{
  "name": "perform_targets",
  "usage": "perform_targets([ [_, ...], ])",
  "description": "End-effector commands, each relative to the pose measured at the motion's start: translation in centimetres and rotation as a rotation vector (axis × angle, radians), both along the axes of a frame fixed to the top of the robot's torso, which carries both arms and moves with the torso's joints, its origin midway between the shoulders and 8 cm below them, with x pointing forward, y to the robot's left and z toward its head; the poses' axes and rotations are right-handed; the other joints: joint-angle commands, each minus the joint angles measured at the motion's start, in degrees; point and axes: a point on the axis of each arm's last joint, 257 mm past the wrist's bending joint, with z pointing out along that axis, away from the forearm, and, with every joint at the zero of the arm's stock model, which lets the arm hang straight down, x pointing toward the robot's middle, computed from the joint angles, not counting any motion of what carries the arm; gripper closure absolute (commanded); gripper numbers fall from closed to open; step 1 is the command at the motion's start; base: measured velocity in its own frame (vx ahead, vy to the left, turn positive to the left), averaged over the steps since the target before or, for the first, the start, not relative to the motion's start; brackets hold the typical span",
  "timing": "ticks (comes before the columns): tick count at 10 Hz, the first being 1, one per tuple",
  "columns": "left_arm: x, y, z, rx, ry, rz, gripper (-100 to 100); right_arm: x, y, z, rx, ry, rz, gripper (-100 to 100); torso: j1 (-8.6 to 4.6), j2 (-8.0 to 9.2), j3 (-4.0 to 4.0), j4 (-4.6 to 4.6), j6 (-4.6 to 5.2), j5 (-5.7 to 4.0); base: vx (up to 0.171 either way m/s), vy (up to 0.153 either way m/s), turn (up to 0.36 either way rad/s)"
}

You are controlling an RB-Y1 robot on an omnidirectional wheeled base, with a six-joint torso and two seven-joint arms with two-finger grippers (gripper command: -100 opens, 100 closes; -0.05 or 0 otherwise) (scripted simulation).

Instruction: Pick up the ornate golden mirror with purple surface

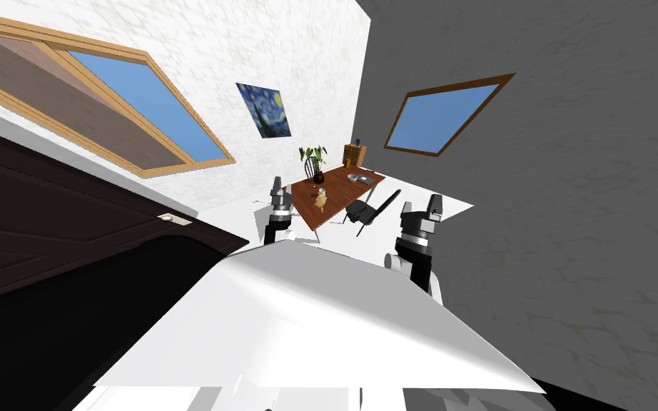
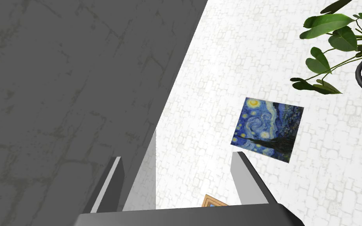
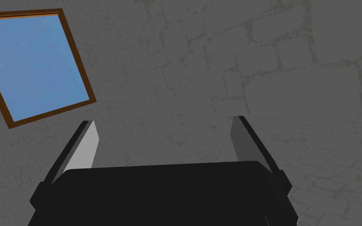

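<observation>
— At the far left, what do you see?
— A dark brown panel (image 1: 71, 214) is close to me, with a black area under it. Above it is a light-framed window (image 1: 142, 107), then a blue painting (image 1: 264, 109) on the white wall.
— And the left jaws?
— They stand upright before the near left corner of the worktop (image 1: 345, 187). They are wide apart, and the fingers (image 2: 246, 178) hold nothing.
— Where is the mirror?
— The small golden mirror (image 1: 320, 200) stands on the worktop, towards its near end and well apart from both arms. It is too small to tell the colour of its surface. Behind it is a plant (image 1: 313, 158) in a dark pot, and further right a bowl (image 1: 352, 178). A dark chair (image 1: 370, 208) is just beside the worktop's right side.
— The right jaws?
— Wide also, with empty fingers (image 3: 83, 149). They are to the right of the chair, before the grey wall (image 1: 570, 214) with its brown-framed window (image 1: 443, 114).
</observation>
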Motion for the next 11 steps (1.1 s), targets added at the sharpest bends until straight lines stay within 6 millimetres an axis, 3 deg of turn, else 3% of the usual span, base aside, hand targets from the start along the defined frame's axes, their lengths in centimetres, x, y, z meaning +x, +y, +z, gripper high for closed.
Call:
perform_targets([
  [1,0.7,0.2,-0.9,0.008,0.044,-0.021,-100,0.0,0.0,0.0,0.0,0.0,0.0,0,0.0,0.0,0.0,0.0,0.0,0.0,-0.027,-0.013,-0.074],
  [11,3.7,3.3,-6.9,-0.077,0.278,-0.073,-100,0.0,0.0,0.0,0.0,0.0,0.0,0,-0.05,0.13,0.08,0.03,0.01,-0.01,-0.039,-0.023,-0.062],
])
